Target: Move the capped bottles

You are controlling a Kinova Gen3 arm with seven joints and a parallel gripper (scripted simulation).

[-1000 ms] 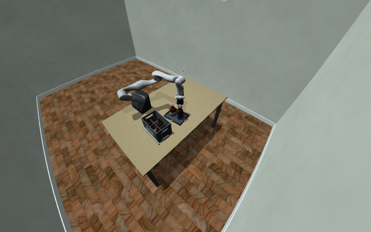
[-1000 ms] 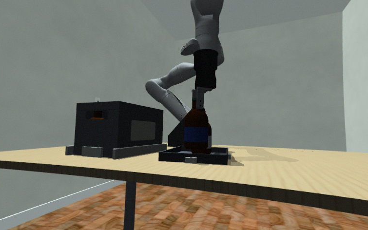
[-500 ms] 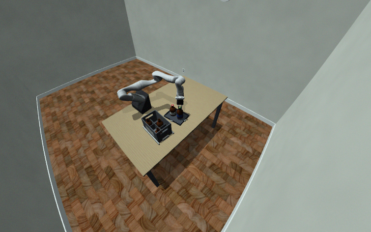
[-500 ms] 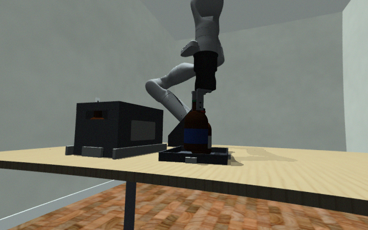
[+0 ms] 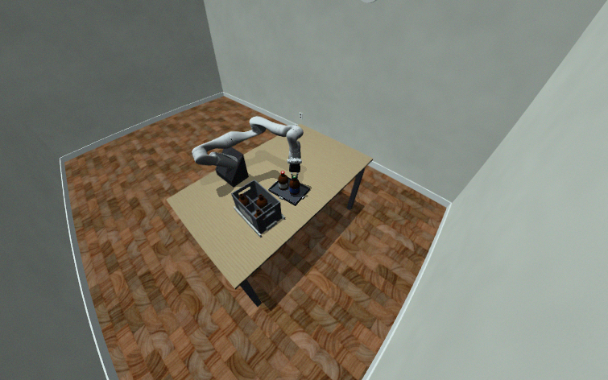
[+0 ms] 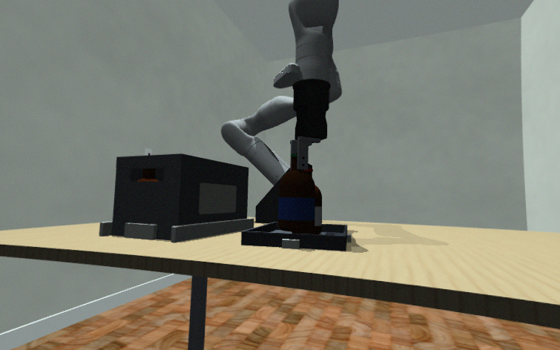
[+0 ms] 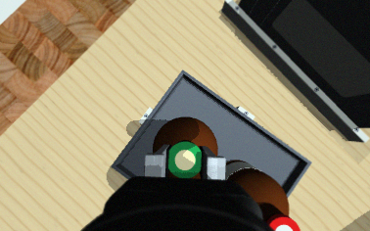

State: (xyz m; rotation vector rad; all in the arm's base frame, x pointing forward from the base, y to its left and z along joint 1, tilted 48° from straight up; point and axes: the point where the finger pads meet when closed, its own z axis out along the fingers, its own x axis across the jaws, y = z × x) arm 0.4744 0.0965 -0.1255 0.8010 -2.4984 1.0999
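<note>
My gripper (image 5: pixel 294 175) (image 6: pixel 297 163) (image 7: pixel 185 157) is shut on the neck of the green-capped bottle (image 5: pixel 294 188) (image 6: pixel 296 208) (image 7: pixel 173 132), brown with a blue label. That bottle is upright, its base down inside the tray (image 5: pixel 283 196) (image 6: pixel 264 239) (image 7: pixel 196 95); whether it bears on the tray floor is hidden by the rim. The red-capped bottle (image 5: pixel 283 181) (image 6: pixel 318 216) (image 7: pixel 261 188), with a white label, stands upright in the tray close beside it. The dark crate (image 5: pixel 268 222) (image 6: pixel 147 204) (image 7: pixel 333 44) holds brown bottles (image 5: pixel 243 200) (image 5: pixel 261 201) (image 5: pixel 254 212); no coloured caps show on them.
The crate stands close beside the tray, a narrow gap apart, with light rails (image 5: pixel 247 222) (image 6: pixel 212 230) (image 7: pixel 294 68) along its base. Small light blocks (image 6: pixel 290 243) (image 7: pixel 245 113) sit against the tray's sides. The table's edge (image 6: pixel 317 278) runs near the tray.
</note>
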